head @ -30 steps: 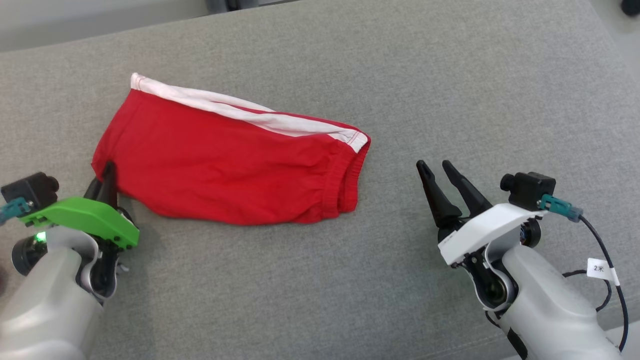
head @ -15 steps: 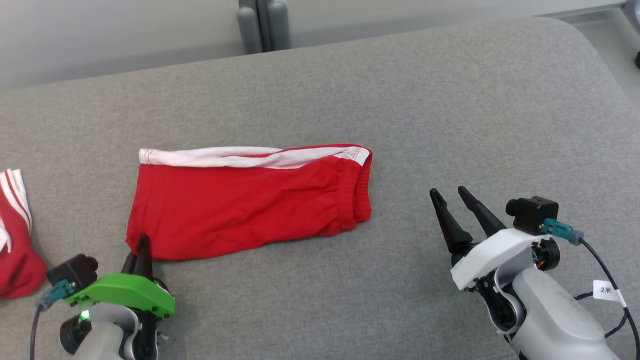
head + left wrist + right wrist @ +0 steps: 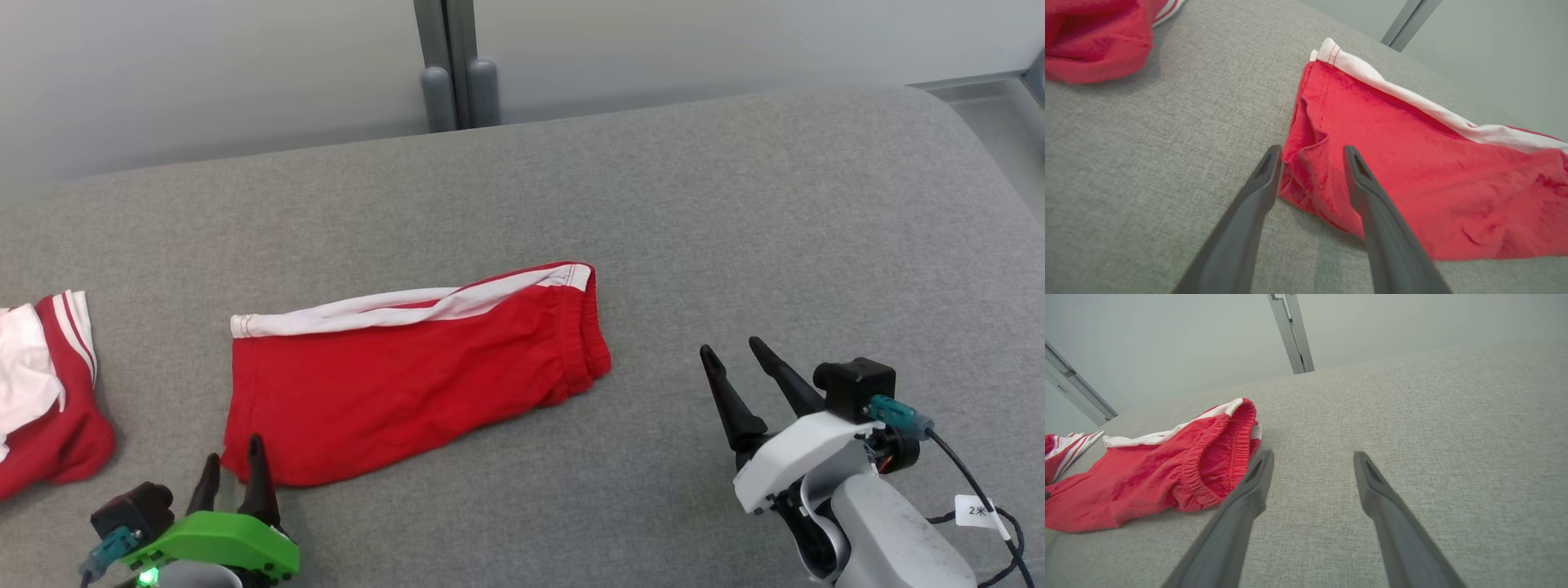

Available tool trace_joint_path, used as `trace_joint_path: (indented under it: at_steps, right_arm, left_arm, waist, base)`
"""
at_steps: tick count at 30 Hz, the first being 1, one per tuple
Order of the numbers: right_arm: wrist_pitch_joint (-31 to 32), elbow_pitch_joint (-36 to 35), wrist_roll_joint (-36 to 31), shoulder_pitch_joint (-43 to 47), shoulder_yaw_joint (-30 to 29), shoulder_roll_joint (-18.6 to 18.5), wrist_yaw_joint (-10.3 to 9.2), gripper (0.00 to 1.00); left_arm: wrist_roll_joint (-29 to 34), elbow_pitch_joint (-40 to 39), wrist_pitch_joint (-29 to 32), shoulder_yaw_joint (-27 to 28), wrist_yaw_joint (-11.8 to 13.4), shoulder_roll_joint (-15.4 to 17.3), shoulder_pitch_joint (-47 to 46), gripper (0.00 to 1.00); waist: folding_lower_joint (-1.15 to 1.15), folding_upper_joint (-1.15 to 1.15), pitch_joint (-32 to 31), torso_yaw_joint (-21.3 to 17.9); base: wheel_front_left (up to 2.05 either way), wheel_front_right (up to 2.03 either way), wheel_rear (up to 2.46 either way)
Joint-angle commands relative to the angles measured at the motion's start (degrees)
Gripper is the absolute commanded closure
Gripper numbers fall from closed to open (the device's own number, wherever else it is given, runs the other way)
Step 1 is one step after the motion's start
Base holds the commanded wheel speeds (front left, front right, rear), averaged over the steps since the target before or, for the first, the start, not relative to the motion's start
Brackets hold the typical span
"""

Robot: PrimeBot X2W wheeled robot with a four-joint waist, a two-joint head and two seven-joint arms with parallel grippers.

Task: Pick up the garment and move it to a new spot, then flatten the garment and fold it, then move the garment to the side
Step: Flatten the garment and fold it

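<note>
The garment [image 3: 408,384] lay left-to-right near the middle of the cushion [image 3: 735,204] — the left gripper [image 3: 233,449], nearer, stood part-open astride its corner, holding nothing.

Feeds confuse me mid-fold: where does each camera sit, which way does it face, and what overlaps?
Head: high on the robot, looking forward and down at the cushion; shows shorts, left gripper lower left, right gripper lower right.
Left wrist: on the left arm, looking along its open fingers at the shorts' corner, seen between them; second garment upper left.
Right wrist: on the right arm, low over the cushion, looking along its open fingers past the shorts' waistband.
Shared: both wrist views show shorts, second garment and post.
</note>
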Motion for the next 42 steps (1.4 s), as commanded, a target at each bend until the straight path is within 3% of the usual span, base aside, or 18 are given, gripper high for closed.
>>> trace_joint_path:
  at_steps: [1,8,14,23,29,35,36,38,39,42]
  right_arm:
    - [-0.2,-0.5,-1.1,0.7,-0.5,0.3,-0.08,0.00]
    - [-0.2,-2.4,-7.5,-2.4,-0.7,3.1,-0.08,0.00]
    - [-0.2,-1.1,-10.3,-6.7,-0.1,4.8,-0.08,0.00]
    - [-0.2,4.7,-8.7,-12.4,2.7,4.8,-0.08,0.00]
    - [-0.2,12.4,-9.6,-14.8,1.6,4.9,-0.08,0.00]
    - [-0.1,17.8,-3.2,-14.7,4.7,4.9,-0.07,0.02]
    - [0.0,18.1,-1.6,-14.5,5.3,4.9,-0.07,0.28]
    - [0.2,18.3,1.2,-14.1,6.3,5.1,-0.07,0.91]
    - [0.2,18.0,2.4,-13.9,6.7,5.1,-0.05,1.00]
    - [0.1,16.9,5.1,-13.4,6.2,5.1,-0.03,1.00]
  left_arm:
    - [2.4,-1.5,0.0,1.3,0.2,-0.2,0.7,0.00]
    - [9.8,-6.8,0.0,6.6,0.0,-2.4,1.0,0.00]
    - [12.9,-8.0,0.0,6.6,-0.2,-3.8,-1.4,0.00]
    - [12.0,-8.8,0.0,2.8,-0.2,-4.4,-3.7,0.00]
    - [11.7,-9.1,0.0,1.2,-0.2,-4.5,-4.6,0.00]
    - [11.5,-9.2,0.0,0.5,-0.2,-4.5,-5.2,0.00]
    - [11.6,-9.4,0.0,0.5,-0.2,-4.5,-5.1,0.00]
    - [11.8,-9.5,0.0,0.5,-0.2,-4.5,-5.0,0.00]
    - [11.8,-9.5,0.0,0.5,-0.2,-4.5,-4.9,0.00]
    - [12.2,-9.5,0.0,0.9,-0.2,-4.1,-4.2,0.00]
  waist:
    - [0.00,0.00,0.2,0.2]
    - [0.00,0.00,2.4,0.9]
    - [0.00,0.00,4.9,3.1]
    - [0.00,0.00,8.1,8.0]
    - [0.00,0.00,10.0,10.6]
    - [0.00,0.00,10.9,12.0]
    - [0.00,0.00,10.9,12.1]
    - [0.00,0.00,11.0,12.1]
    - [0.00,0.00,11.0,12.1]
    - [0.00,0.00,10.6,11.6]
  base:
    - [0.00,0.00,0.00]
    - [0.00,0.00,0.00]
    - [0.00,0.00,0.00]
    - [0.00,0.00,0.00]
    - [0.00,0.00,0.00]
    - [0.00,0.00,0.00]
    - [0.00,0.00,0.00]
    - [0.00,0.00,0.00]
    - [0.00,0.00,0.00]
    - [0.00,0.00,0.00]
